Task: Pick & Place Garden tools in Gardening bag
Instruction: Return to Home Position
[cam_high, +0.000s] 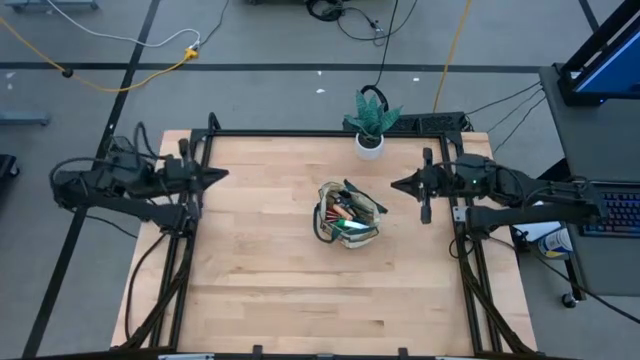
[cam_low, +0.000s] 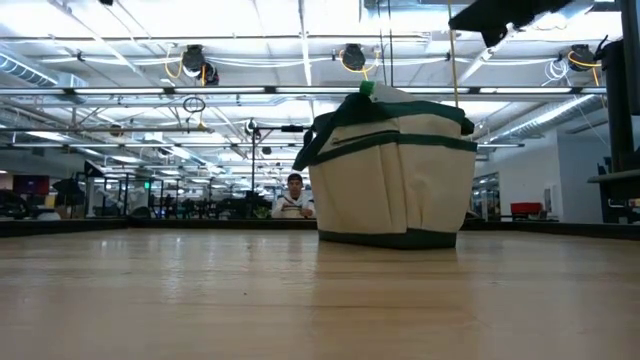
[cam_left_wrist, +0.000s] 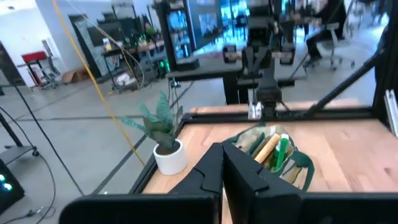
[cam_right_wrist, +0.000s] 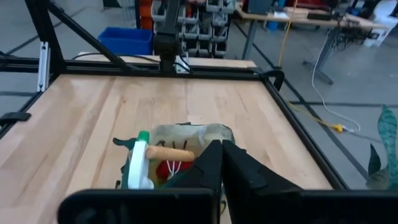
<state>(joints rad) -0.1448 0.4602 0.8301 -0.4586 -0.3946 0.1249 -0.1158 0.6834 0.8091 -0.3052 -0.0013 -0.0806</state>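
Jaws: both pairs pressed together, empty; I have left arm (cam_high: 120, 185) and right arm (cam_high: 520, 192) parked at opposite bench (cam_high: 260, 290) edges, clear of work. Tan canvas dark-trimmed gardening bag (cam_high: 348, 213): bench centre, upright, wooden-handled tools (cam_right_wrist: 169, 152) inside.

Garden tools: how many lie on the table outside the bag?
0. Every tool in view sits in the gardening bag at the table's middle, a wooden handle among them; the bag hides whatever lies deeper. Left gripper and right gripper wait at the table's sides.
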